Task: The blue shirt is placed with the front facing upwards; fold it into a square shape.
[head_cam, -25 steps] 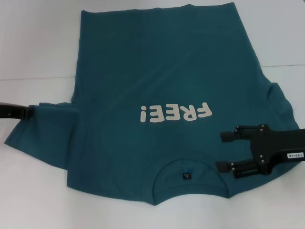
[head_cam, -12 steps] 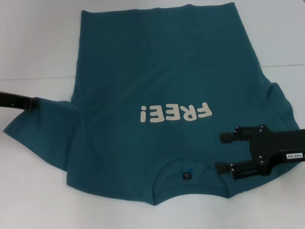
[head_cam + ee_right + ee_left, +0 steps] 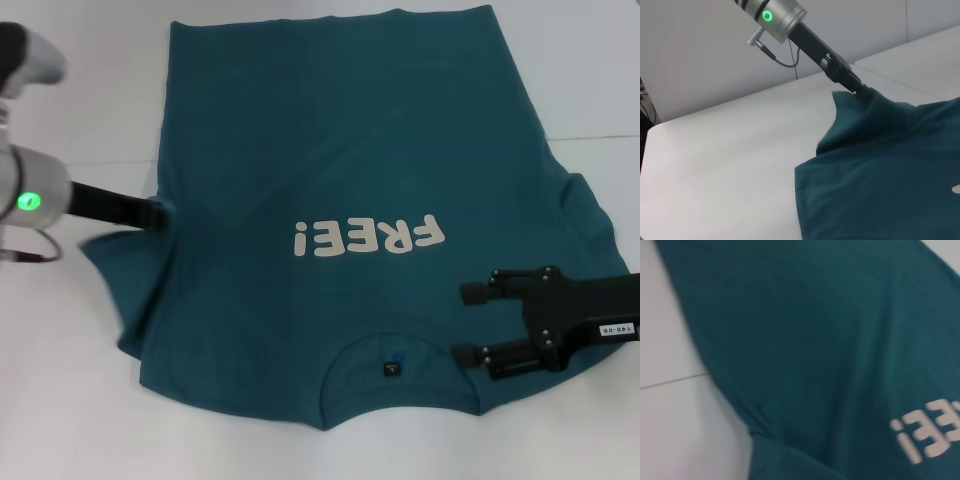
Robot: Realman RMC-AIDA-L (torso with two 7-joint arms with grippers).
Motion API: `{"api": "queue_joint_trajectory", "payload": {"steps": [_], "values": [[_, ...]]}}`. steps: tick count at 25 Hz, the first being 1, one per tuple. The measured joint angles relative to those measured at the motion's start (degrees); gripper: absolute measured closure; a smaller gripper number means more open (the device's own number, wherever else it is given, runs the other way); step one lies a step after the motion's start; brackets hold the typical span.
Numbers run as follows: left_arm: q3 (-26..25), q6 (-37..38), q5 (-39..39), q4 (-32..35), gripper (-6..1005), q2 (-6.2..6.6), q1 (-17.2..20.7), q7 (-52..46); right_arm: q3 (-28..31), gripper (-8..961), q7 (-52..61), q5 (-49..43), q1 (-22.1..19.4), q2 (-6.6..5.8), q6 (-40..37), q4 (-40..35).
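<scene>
The blue shirt (image 3: 340, 150) lies flat on the white table, its cream "FREE!" print (image 3: 368, 238) face up and its collar with a dark tag (image 3: 391, 369) nearest me. My left gripper (image 3: 155, 212) is shut on the left sleeve's edge and holds it raised at the shirt's left side; the right wrist view shows that pinch (image 3: 860, 90) with cloth hanging below it. My right gripper (image 3: 472, 322) stands open just above the right shoulder, beside the collar, with nothing between its fingers. The left wrist view is filled with shirt cloth (image 3: 815, 340).
White table (image 3: 70, 400) surrounds the shirt on the left and near sides. A thin seam (image 3: 70, 165) runs across the tabletop. A pale wall (image 3: 700, 50) stands beyond the table's far edge in the right wrist view.
My left gripper has risen and moved right toward the shirt body, pulling the left sleeve inward off the table. The right gripper has stayed nearly still.
</scene>
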Motion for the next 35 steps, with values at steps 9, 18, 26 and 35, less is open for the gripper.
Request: {"api": "queue_joint_trajectory", "payload": {"steps": [9, 18, 26, 35], "values": [[0.9, -3.4, -0.6, -5.9, 970, -3.41, -2.2, -2.5, 0.0, 41, 0.3, -1.4, 0.2, 0.19, 0.0, 0.0], [4.5, -9.1, -5.1, -7.6, 814, -3.78, -0.5, -2.2, -0.8, 42, 0.3, -1.4, 0.3, 0.34, 0.1, 0.0], [8.9, -9.0, -5.3, 4.3, 552, -3.44, 8.1, 4.3, -0.8, 43, 0.4, -1.4, 0.1, 0.23, 0.1, 0.0], [10.0, -4.3, -1.4, 7.2, 194, -3.29, 10.6, 13.7, -0.7, 44, 0.7, -1.4, 0.1, -0.07, 0.0, 0.0]]}}
